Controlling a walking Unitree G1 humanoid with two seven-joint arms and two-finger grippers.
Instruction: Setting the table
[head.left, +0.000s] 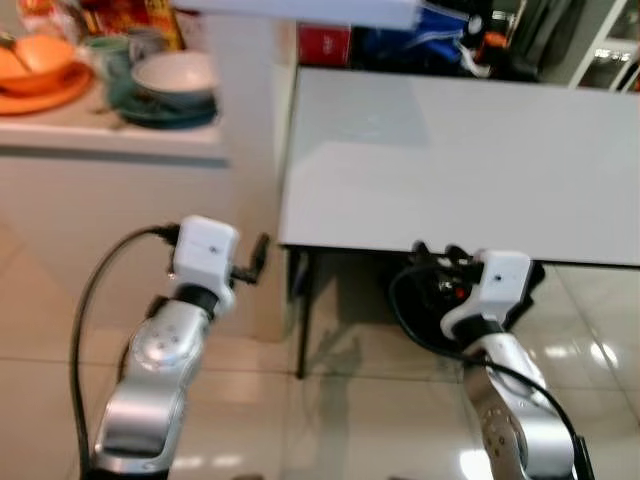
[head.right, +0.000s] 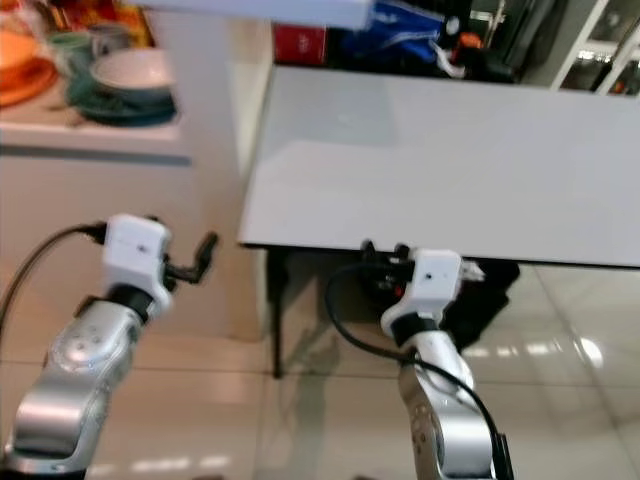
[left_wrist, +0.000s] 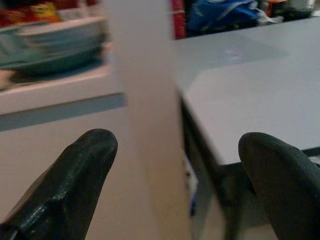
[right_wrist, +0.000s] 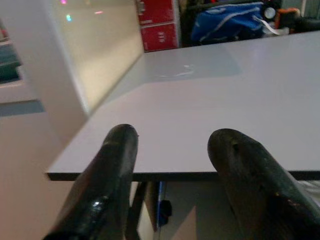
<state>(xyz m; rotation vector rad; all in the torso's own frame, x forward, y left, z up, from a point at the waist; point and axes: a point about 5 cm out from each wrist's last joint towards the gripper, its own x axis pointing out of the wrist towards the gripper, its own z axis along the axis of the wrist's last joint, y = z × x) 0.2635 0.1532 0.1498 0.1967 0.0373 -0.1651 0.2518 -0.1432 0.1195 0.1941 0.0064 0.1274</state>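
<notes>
Smooth matt white table (head.left: 470, 160), glossy tiled floor (head.left: 330, 420), glazed ceramic bowl (head.left: 175, 75), silver metal arms

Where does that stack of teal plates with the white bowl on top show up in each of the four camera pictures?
Left eye view: teal plates on the white counter, upper left, bowl on top.
Right eye view: same stack, upper left, nearer the edge.
Left wrist view: blurred teal plates beyond the left gripper, whose fingers are apart.
Right wrist view: only a teal sliver at the picture's edge, too little to tell.
Shared landmark: the grey table.
</notes>
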